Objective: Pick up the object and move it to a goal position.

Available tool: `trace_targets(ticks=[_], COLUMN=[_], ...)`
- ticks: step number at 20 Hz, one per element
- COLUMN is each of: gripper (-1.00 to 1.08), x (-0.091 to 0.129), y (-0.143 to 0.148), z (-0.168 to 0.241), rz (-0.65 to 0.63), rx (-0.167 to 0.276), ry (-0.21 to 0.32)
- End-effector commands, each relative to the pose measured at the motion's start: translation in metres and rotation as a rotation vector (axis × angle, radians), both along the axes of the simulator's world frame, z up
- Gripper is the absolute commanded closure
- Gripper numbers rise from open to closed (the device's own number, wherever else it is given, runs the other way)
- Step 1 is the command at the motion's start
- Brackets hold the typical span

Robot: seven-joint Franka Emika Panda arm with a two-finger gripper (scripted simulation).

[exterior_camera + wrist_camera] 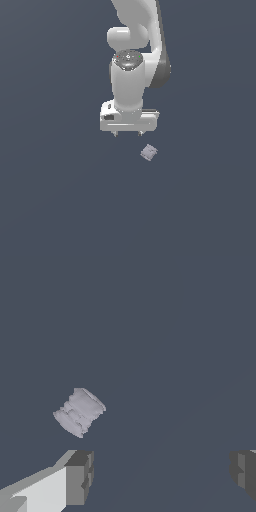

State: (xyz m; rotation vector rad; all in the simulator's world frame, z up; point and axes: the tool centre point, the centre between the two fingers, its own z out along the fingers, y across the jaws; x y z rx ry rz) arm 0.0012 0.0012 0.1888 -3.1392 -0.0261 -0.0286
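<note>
The object (149,152) is a tiny pale grey-lilac block lying on the dark grey floor, turned at an angle. It also shows in the wrist view (79,411), where its faces look ridged. My white gripper (127,134) hangs above the floor, pointing down, just above and to the exterior view's left of the object. Its two fingertips (115,134) stand wide apart and hold nothing. In the wrist view the gripper (160,473) is open, and the object lies beyond one fingertip (80,476), outside the gap between the fingers.
The floor (60,200) is a plain dark grey surface all around. The white arm (131,75) rises over the gripper toward the top of the exterior view.
</note>
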Motion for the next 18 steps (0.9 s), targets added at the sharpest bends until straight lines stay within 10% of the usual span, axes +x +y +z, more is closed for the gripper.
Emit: trace_targets(ticks=[1,18], gripper=[-0.92,-0.92], x=[0.000,0.003], y=[0.000,-0.007], z=[0.000,-0.016], rz=[0.000,-0.003], rx=[0.000,-0.007], ry=[0.000,0.004])
